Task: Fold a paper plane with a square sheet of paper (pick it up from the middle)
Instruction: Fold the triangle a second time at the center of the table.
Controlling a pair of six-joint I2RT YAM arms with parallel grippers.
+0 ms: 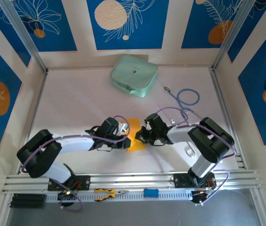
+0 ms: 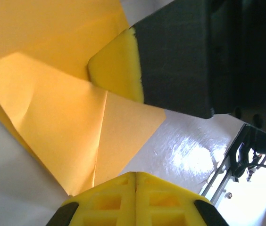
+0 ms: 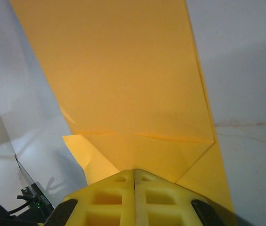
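Top external: partly folded orange-yellow paper sheet (image 1: 137, 145) flat on white table (image 1: 76, 103), mid-table, between both grippers. Left gripper (image 1: 127, 137) at sheet's left edge, right gripper (image 1: 141, 137) at its right edge, tips close together over paper. Pale green case (image 1: 134, 75) well apart, at far side. Orange-handled pliers (image 1: 108, 193) on near rail.
Left wrist: jaws clenched tight, yellow fingertips (image 2: 114, 202) at paper's edge, diagonal creases ahead, right gripper's yellow pad (image 2: 116, 63) touching paper.
Right wrist: jaws likewise clenched, fingertips (image 3: 109, 197) over sheet, folded flaps just ahead
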